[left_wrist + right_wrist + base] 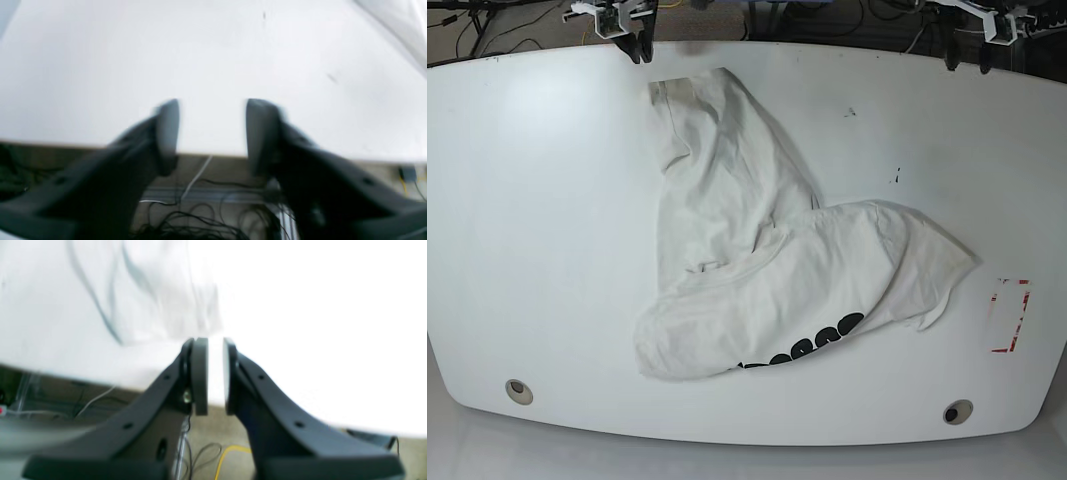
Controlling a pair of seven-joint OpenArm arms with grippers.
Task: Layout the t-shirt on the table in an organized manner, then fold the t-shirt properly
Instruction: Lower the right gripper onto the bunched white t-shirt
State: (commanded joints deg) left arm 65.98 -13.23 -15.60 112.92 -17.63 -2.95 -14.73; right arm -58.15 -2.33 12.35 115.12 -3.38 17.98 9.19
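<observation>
The white t-shirt (757, 250) lies crumpled and partly doubled over in the middle of the white table (527, 200), with black lettering (807, 345) showing at its near hem. My right gripper (639, 50) hovers at the far edge, just beside a corner of the shirt; in the right wrist view it (215, 343) is empty, its jaws only narrowly apart, with shirt cloth (133, 290) ahead to the left. My left gripper (967, 62) is at the far right edge; the left wrist view shows it (213, 106) open wide and empty, with shirt cloth (400, 26) at the upper right.
Two round holes (518, 390) (957, 411) sit near the table's front edge. Red tape marks (1012, 315) are at the right. Small dark specks (894, 177) lie right of the shirt. Cables (186, 223) lie on the floor beyond the table's edge.
</observation>
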